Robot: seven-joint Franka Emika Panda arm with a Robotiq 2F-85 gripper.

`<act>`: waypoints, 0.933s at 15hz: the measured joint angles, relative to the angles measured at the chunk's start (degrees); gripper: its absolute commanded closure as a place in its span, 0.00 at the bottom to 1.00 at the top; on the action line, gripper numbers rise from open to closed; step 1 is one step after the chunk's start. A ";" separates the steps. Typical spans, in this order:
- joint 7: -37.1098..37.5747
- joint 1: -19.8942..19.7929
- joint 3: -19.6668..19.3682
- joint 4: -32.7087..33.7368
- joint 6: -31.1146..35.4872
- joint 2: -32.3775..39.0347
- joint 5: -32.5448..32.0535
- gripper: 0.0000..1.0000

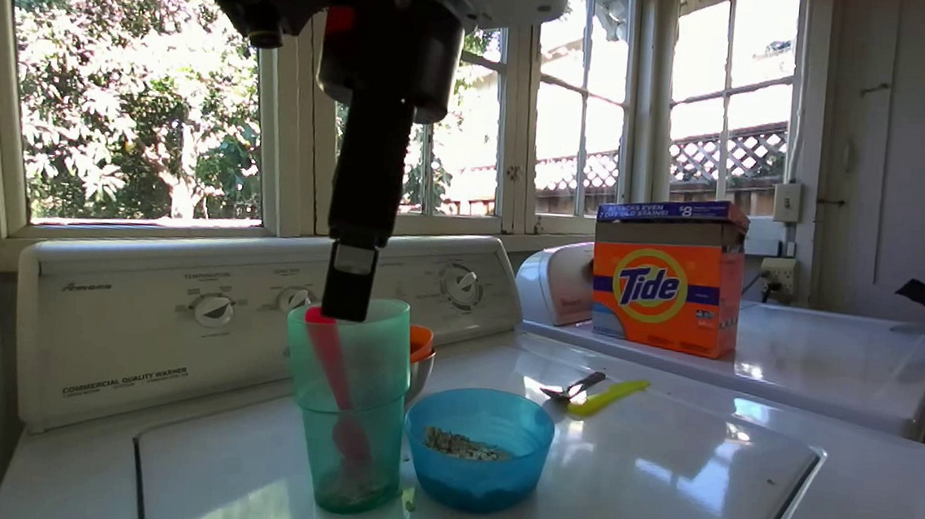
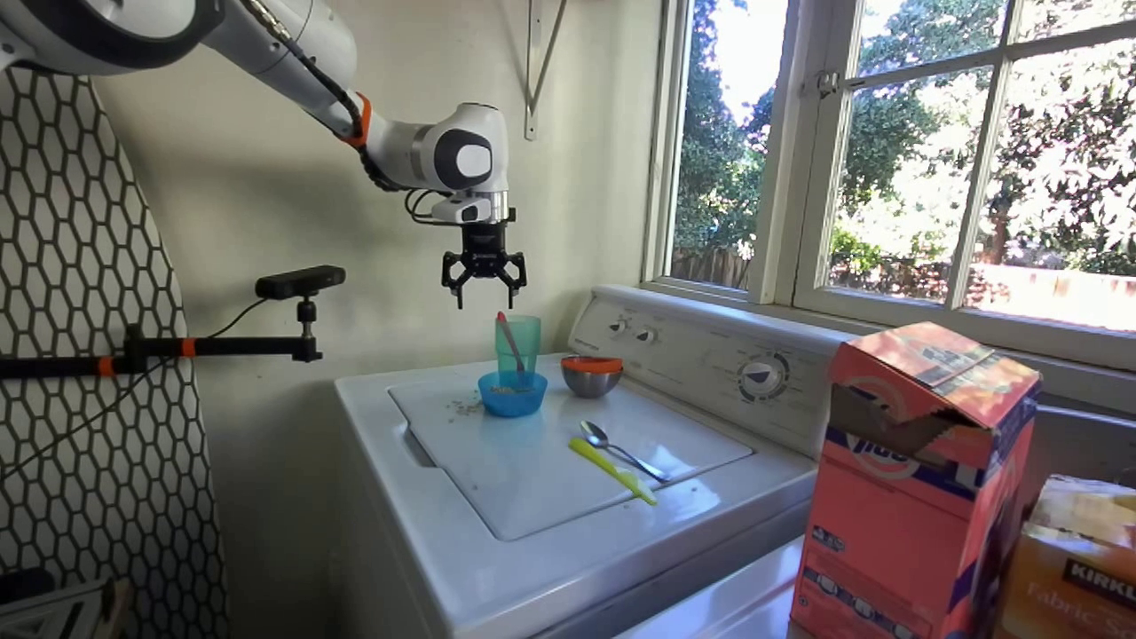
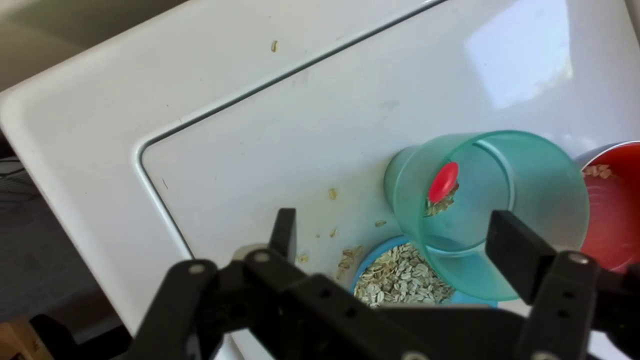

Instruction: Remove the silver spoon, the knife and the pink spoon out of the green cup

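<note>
The green cup [image 1: 381, 449] stands upright on the washer lid, and it also shows in the wrist view [image 3: 545, 195]. The pink spoon [image 1: 331, 356] leans inside it, its upper end near the rim; in the wrist view one red end [image 3: 443, 181] shows. The silver spoon [image 2: 621, 450] and the yellow-green knife [image 2: 612, 470] lie side by side on the lid, outside the cup, in both exterior views. My gripper [image 2: 486, 306] is open and empty, pointing down just above the cup. In the wrist view its fingers [image 3: 392, 225] are wide apart, the right one over the cup's rim.
A blue bowl of oats [image 1: 475, 488] stands close beside the cup. A metal bowl with an orange one in it [image 2: 592, 380] is behind. The washer's control panel [image 1: 255, 318] rises at the back. A Tide box [image 1: 664, 290] stands beyond. Loose oats lie on the lid.
</note>
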 measured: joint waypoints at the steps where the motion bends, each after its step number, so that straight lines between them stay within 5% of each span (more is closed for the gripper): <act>1: 0.51 0.01 -0.01 0.03 0.00 0.33 0.00 0.13; 2: 0.95 0.04 -0.02 0.09 0.00 0.67 0.00 0.23; 6: 2.15 0.22 -0.07 0.89 0.00 1.89 -0.08 0.21; 14: 5.07 1.38 -0.70 5.05 -0.01 4.34 -2.90 0.42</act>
